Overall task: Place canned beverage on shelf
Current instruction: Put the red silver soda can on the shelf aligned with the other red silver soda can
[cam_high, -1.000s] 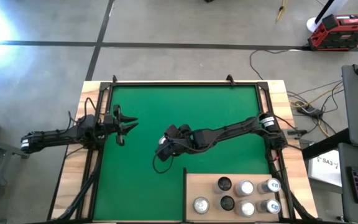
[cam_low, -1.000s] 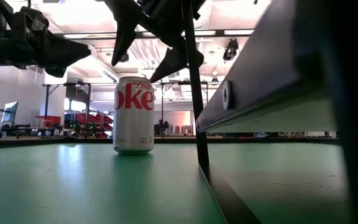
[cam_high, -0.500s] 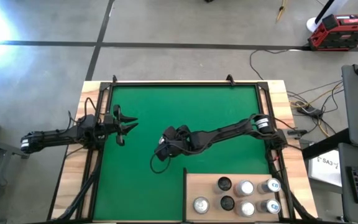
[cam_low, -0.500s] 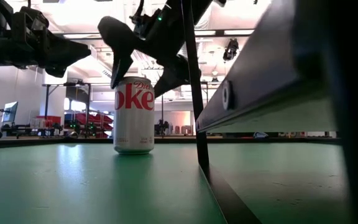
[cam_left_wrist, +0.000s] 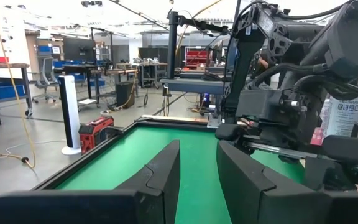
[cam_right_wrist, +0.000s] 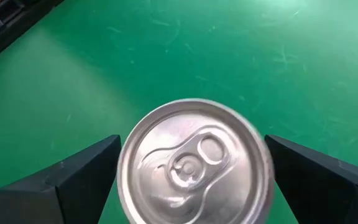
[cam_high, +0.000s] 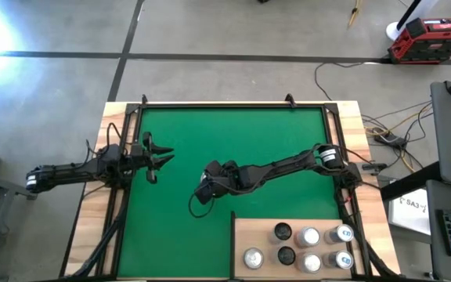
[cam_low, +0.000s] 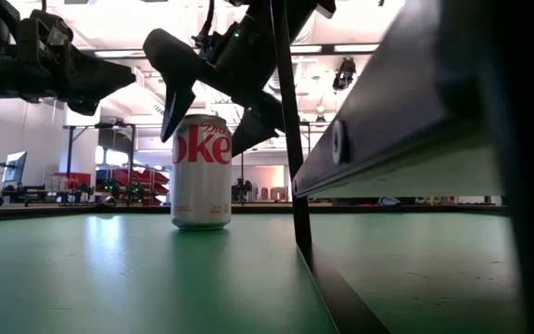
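A silver Diet Coke can (cam_low: 200, 173) stands upright on the green mat (cam_high: 178, 227) near the middle of the desk (cam_high: 92, 227), with the right gripper (cam_right_wrist: 191, 180) poised directly over it. Seen from the right wrist, the can's pull-tab top sits squarely between the two dark fingers (cam_right_wrist: 73, 177), whose jaws are spread wide on either side of the rim without touching it. From desk height, the finger tips reach down about the can's top edge. The right arm stretches in from the desk's right side. The shelf (cam_high: 257, 233), a pale plywood panel at the mat's near right corner, carries seven other cans (cam_high: 310, 237) standing in two rows, well apart from the Diet Coke can. The left gripper (cam_high: 160, 160) waits above the mat's left edge, its jaws narrowly parted and holding nothing.
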You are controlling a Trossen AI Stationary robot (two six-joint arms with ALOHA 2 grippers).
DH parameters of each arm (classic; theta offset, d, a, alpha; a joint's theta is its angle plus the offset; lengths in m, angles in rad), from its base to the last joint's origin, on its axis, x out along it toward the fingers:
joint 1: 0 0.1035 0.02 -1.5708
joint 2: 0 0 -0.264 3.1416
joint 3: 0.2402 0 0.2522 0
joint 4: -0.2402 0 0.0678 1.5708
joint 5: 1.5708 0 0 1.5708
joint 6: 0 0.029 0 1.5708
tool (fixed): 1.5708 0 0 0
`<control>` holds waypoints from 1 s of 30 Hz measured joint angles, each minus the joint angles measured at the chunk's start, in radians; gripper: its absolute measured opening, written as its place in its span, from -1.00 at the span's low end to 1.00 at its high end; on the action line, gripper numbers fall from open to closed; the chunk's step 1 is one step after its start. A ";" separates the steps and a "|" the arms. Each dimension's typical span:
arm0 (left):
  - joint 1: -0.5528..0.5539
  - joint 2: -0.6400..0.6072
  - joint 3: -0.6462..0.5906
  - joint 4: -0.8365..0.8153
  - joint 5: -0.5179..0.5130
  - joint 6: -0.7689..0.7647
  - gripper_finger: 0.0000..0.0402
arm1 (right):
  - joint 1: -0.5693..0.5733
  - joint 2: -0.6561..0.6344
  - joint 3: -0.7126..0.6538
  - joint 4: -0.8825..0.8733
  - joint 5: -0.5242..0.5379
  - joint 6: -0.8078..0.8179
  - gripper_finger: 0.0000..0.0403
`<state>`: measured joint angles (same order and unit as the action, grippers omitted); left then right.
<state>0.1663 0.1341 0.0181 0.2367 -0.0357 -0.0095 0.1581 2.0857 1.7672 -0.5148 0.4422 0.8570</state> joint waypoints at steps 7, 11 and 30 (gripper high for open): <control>0.000 0.000 0.000 0.000 0.000 0.000 -0.56 | 0.000 0.000 0.000 -0.003 -0.032 0.022 0.91; 0.000 0.000 0.000 0.000 0.000 0.000 -0.56 | 0.000 0.000 0.000 -0.006 -0.031 0.043 0.88; 0.000 0.000 0.000 0.000 0.000 0.000 -0.56 | 0.000 0.000 0.167 -0.284 -0.025 0.141 0.44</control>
<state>0.1663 0.1341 0.0181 0.2368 -0.0357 -0.0094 0.1578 2.0853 1.9343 -0.7991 0.4173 0.9981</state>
